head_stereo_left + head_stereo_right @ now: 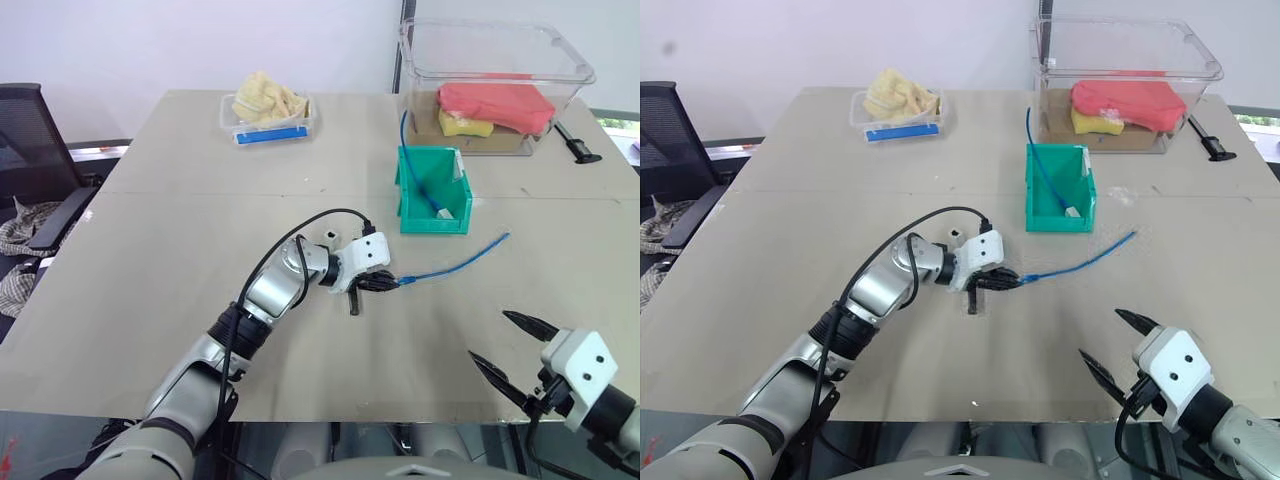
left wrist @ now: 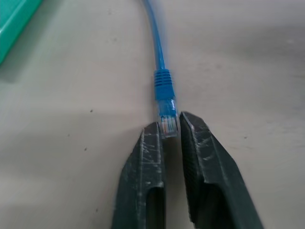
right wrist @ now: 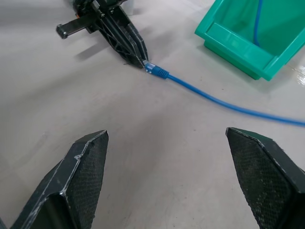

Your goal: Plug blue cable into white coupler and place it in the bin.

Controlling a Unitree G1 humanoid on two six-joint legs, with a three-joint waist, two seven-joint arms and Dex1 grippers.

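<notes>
Our left gripper (image 1: 383, 283) is pinched shut on the clear plug at the near end of the blue cable (image 1: 458, 262), its two black fingers (image 2: 145, 157) squeezing the plug between their tips low over the table (image 1: 170, 220); from the plug, the cable trails away across the tabletop toward the bin (image 1: 432, 190), its far end lying loose just beside the bin's front. Our right gripper (image 1: 1122, 340) hangs near the table's front edge, well apart from the cable, with its fingers (image 3: 81, 171) spread wide and nothing between them. Going down in size, we see the large clear tub (image 1: 495, 80) at the far right of the table with red and yellow cloths inside it, then the teal-green bin standing in front of it, holding a second blue cable (image 1: 418, 170) that leans out over its back wall. Further left along the far side sits a small clear tray (image 1: 268, 122) with a yellow cloth in it. We can pick out the white coupler inside the bin, at the lower end of the second cable.
</notes>
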